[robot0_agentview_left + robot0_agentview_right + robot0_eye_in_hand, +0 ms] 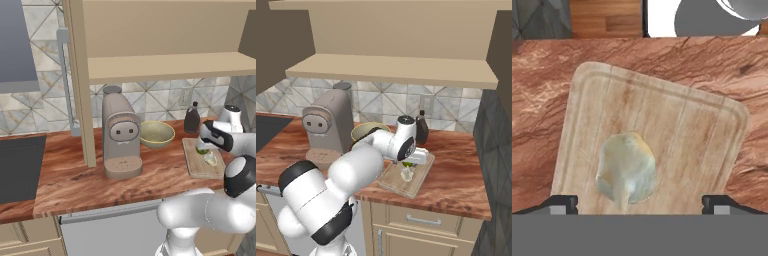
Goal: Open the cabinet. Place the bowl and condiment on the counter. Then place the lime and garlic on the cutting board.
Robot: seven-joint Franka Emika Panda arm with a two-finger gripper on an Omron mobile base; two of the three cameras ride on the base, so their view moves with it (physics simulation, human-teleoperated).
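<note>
The gripper [640, 202] hangs over the board [677, 135], its two fingers [562, 204] spread wide with nothing between them. The garlic [626, 167] lies on the board below and between the fingertips, nearer the left-hand tip in the hand view, and neither finger touches it. In the left base view the garlic [211, 159] sits just below the hand, and the lime [202, 149] lies on the board right beside it, partly hidden by the hand. In the right base view the lime [407, 164] shows as a green patch tucked under the hand, with the garlic [406, 174] just in front of it on the board [418, 180].

Beyond the fingers, toward the wall, the condiment [192, 119] stands upright on the counter [75, 175], off the board's far edge. The bowl [156, 134] rests on the counter to one side of the board, between it and the coffee machine [120, 132]. Above them all the cabinet [160, 65] stands open, its door [80, 80] swung out edge-on, the shelf bare.
</note>
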